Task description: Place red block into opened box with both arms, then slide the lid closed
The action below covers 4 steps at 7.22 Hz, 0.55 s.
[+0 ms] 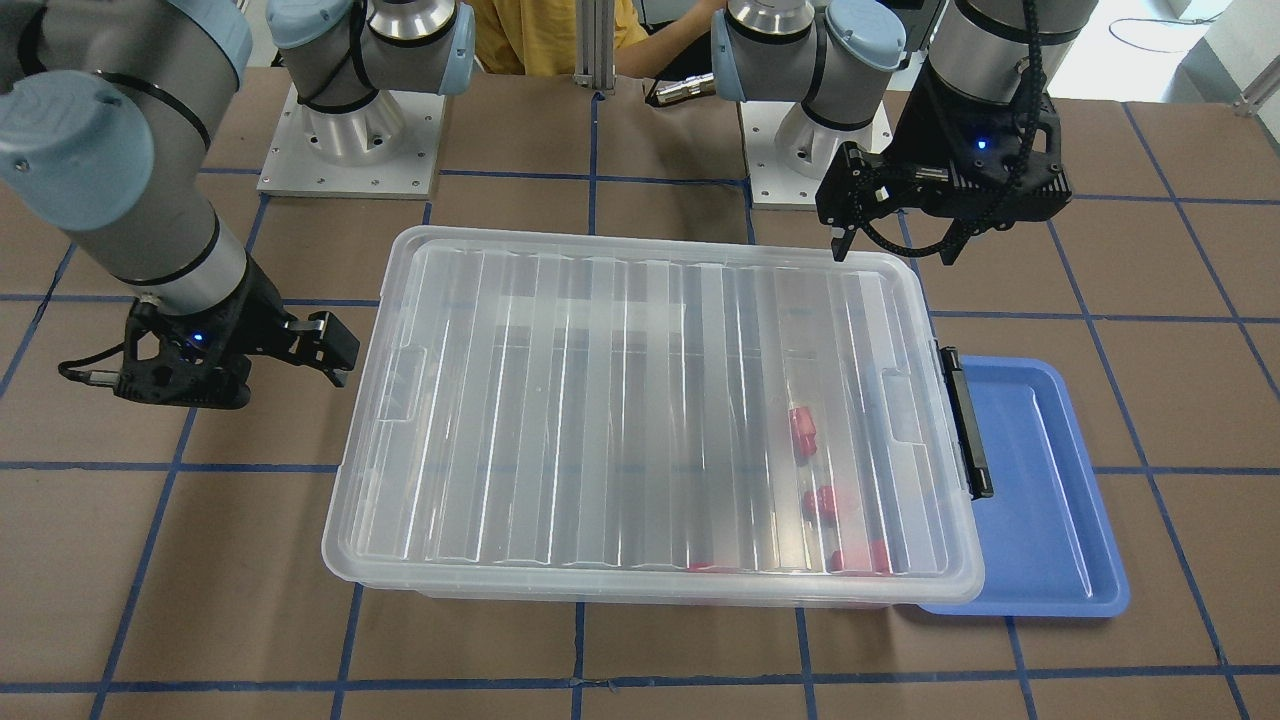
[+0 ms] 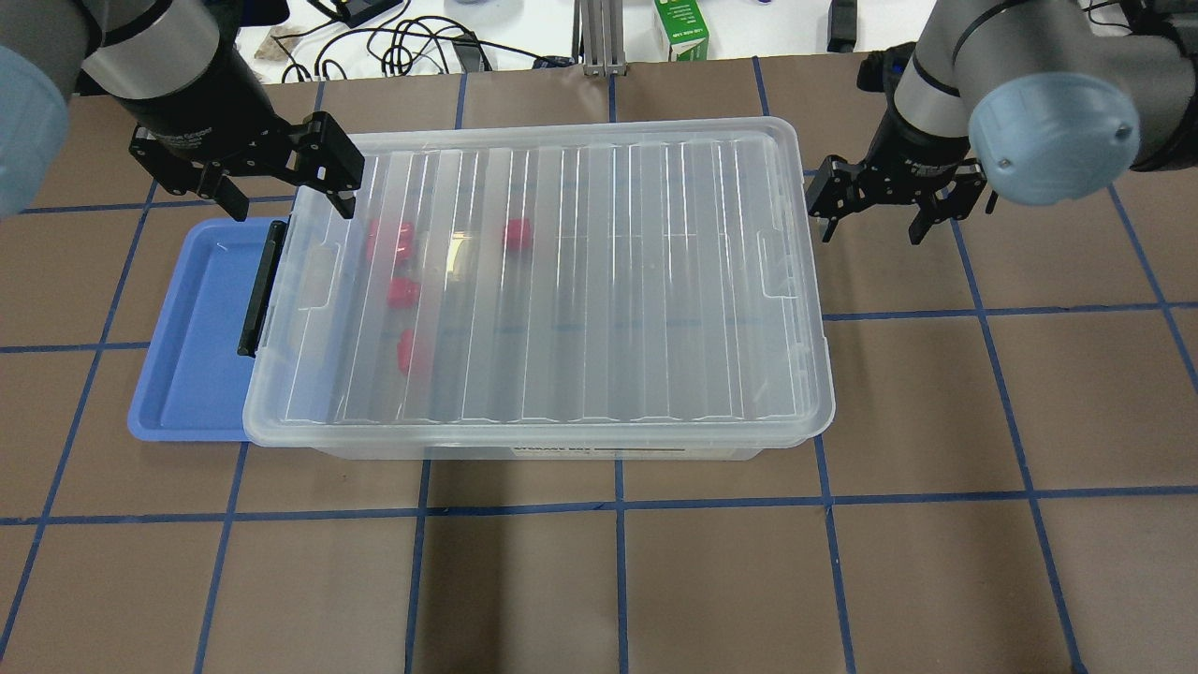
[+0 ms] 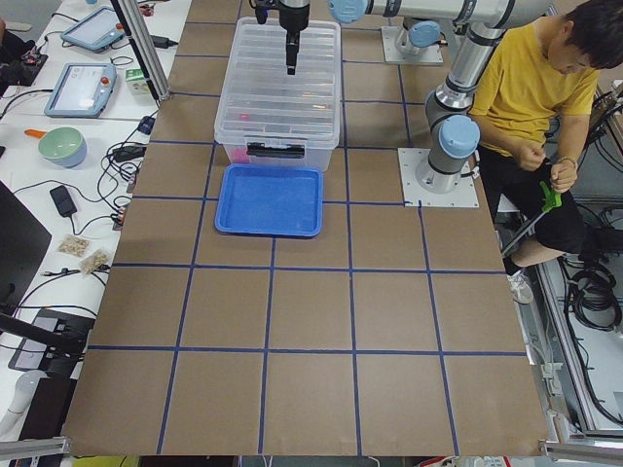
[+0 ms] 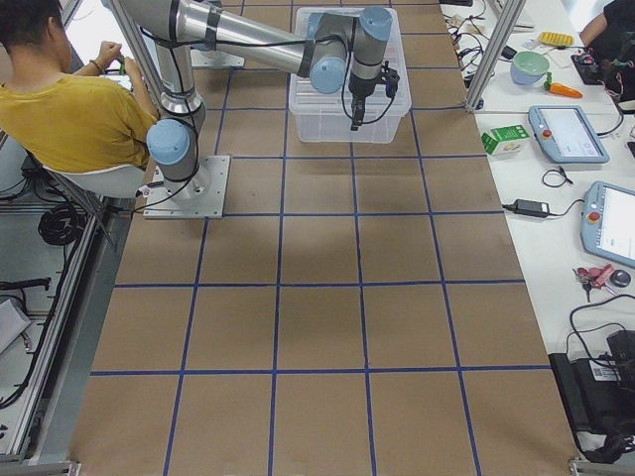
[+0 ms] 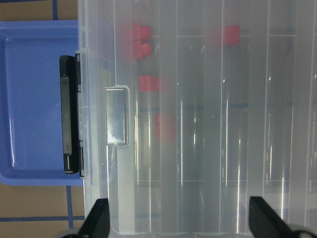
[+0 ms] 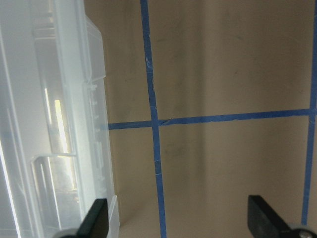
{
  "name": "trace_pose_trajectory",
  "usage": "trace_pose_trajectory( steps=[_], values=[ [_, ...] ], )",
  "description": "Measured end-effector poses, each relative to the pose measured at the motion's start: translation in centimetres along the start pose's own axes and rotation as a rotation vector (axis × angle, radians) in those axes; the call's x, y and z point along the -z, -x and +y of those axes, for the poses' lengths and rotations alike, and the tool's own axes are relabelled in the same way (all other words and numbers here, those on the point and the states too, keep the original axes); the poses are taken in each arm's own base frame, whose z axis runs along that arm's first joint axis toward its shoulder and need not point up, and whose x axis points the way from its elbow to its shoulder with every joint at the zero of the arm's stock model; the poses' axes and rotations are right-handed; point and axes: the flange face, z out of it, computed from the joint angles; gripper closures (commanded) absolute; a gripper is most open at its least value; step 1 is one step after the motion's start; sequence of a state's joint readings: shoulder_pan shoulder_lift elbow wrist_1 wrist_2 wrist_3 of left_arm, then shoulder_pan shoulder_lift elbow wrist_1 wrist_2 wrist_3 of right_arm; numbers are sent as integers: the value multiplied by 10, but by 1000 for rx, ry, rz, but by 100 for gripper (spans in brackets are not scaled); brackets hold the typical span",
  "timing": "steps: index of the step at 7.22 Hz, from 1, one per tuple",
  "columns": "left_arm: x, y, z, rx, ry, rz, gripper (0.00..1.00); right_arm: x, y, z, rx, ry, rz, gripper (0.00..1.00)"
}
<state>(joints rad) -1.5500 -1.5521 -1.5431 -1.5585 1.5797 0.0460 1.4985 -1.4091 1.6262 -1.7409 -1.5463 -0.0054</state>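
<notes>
Brown gridded counter (image 2: 655, 580): clear box (image 2: 562, 451), lid (image 2: 608, 281) on, red blocks (image 2: 402, 293) at 9 o'clock end; left gripper (image 2: 284, 198), right gripper (image 2: 870, 225) spread wide, empty.

No lettering is legible; the label (image 2: 599, 450) on the box (image 2: 393, 452) is blurred.
</notes>
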Motion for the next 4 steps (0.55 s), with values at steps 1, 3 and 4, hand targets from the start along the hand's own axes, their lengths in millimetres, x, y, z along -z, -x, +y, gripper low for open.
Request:
trace_pose_trajectory(
  steps=[1, 3, 4],
  values=[
    [0, 0, 0, 0, -1, 0, 0, 32, -1, 5, 2, 5, 5, 0],
    [1, 0, 0, 0, -1, 0, 0, 87, -3, 30, 2, 25, 17, 0],
    [1, 0, 0, 0, -1, 0, 0, 100, -2, 40, 1, 32, 16, 0]
  ],
)
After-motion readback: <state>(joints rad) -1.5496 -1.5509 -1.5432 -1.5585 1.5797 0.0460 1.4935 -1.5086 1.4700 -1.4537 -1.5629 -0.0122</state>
